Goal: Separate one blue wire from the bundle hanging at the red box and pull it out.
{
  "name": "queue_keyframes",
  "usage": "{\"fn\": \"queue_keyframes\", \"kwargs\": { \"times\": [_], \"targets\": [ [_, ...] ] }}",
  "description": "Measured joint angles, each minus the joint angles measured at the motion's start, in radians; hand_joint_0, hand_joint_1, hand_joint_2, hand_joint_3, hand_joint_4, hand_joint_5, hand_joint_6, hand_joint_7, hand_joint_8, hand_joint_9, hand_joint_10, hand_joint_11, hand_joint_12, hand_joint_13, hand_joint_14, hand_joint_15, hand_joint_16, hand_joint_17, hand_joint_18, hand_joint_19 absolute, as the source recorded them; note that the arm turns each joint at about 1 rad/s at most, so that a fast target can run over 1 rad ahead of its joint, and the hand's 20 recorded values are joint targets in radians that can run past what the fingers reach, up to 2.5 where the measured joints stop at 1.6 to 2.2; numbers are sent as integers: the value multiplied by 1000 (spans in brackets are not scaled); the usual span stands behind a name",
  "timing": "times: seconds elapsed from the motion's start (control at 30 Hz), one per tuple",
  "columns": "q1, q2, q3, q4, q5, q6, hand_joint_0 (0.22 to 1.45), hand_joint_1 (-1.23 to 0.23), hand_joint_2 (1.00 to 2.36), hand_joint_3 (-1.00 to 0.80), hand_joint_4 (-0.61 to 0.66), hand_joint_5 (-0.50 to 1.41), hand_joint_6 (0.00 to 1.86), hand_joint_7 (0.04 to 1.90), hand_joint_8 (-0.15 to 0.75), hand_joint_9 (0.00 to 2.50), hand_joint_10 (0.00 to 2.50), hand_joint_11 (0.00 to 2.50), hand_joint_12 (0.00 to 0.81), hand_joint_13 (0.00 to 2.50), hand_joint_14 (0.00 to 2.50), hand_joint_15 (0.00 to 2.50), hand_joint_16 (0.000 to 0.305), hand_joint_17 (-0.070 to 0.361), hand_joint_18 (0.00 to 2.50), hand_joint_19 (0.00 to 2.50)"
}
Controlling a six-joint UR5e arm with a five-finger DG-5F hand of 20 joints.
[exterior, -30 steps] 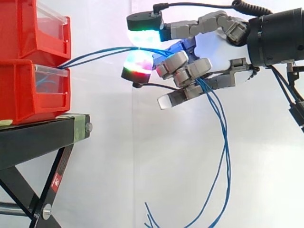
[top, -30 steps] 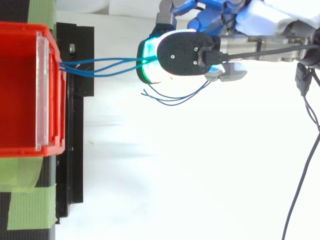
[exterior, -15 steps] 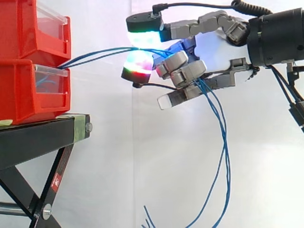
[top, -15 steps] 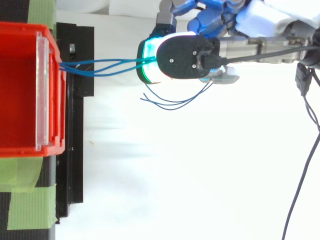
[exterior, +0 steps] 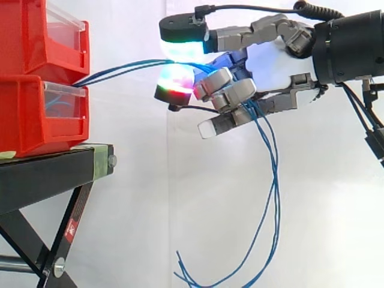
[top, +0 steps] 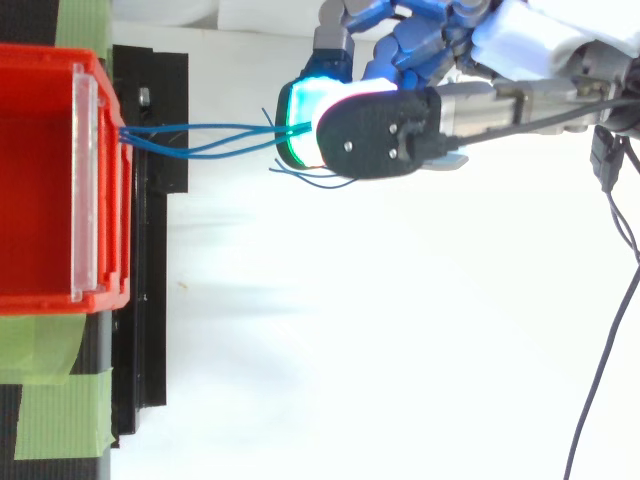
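Fingers (exterior: 175, 81) pinching blue wires (exterior: 120, 66) (running to red bins (exterior: 36, 114)) — dangling tails swung leftward since moment ago.

A black metal stand (exterior: 48, 171) fills the lower left of the side view, its flat top level and a slanted black leg (exterior: 60, 246) running down beneath it. A strip of olive-green tape (exterior: 102, 161) wraps the end of the top, with a silver bolt head (exterior: 111, 160) just beside it. A small red sticker (exterior: 71, 228) sits on the leg, and a round silver fastener (exterior: 59, 267) lies lower down. A plain white curtain (exterior: 132, 228) hangs behind. From above, wide pieces of green tape (top: 60, 415) cover the stand's lower left corner.
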Motion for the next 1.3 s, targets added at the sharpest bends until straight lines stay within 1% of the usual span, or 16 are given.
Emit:
{"fn": "queue_keyframes", "kwargs": {
  "times": [0.13,0.2,0.33,0.4,0.5,0.6,0.7,0.77,1.0,1.07,1.1,1.17,1.2,1.3],
  "targets": [
    [0,0,0,0,0,0,694,-895,1012,-391,271,-260,866,1145,336,682,801,1607,368,1081,586,1576,50,113,654,680],
    [0,0,0,0,0,-1,678,-882,1010,-416,270,-261,863,1142,338,680,802,1603,369,1082,587,1561,50,112,651,697],
    [0,0,-1,0,0,-1,595,-731,1007,-440,274,-255,859,1113,347,707,808,1574,363,1079,656,1529,50,113,647,757],
    [0,0,0,0,0,-1,556,-635,1002,-480,280,-251,858,1098,362,737,832,1537,368,1067,815,1448,52,118,682,772],
    [0,0,0,0,0,-1,540,-572,1001,-492,289,-243,853,1102,367,765,861,1494,368,1080,866,1415,53,120,701,765],
    [0,0,0,-1,0,-1,555,-528,1002,-475,284,-237,852,1103,357,798,876,1496,362,1102,848,1424,53,119,715,772],
    [0,0,0,-1,0,-1,587,-541,1009,-420,281,-232,857,1100,350,821,873,1491,349,1133,790,1453,51,115,727,769],
    [0,0,0,0,0,-1,613,-589,1019,-330,272,-227,869,1094,352,846,903,1490,351,1160,773,1474,50,113,746,767],
    [1,0,0,0,0,-1,611,-675,1031,-190,222,-215,882,1102,355,896,940,1488,348,1237,721,1511,51,114,781,770],
    [2,0,0,0,0,-1,608,-721,1033,-153,199,-209,880,1111,352,907,934,1511,355,1240,717,1515,51,114,783,773],
    [2,0,0,0,0,-1,601,-768,1034,-123,185,-208,879,1142,345,907,927,1537,352,1239,718,1524,50,113,785,770],
    [2,0,0,1,0,-1,596,-806,1037,-79,206,-210,878,1187,338,904,877,1584,354,1233,703,1552,50,113,774,769],
    [2,0,0,1,0,-1,600,-828,1038,-69,213,-212,878,1193,340,897,829,1605,353,1219,651,1580,51,114,765,754],
    [2,0,0,2,0,-1,609,-862,1037,-87,231,-218,876,1220,334,867,748,1657,354,1191,620,1599,51,115,738,739]
  ]
}}
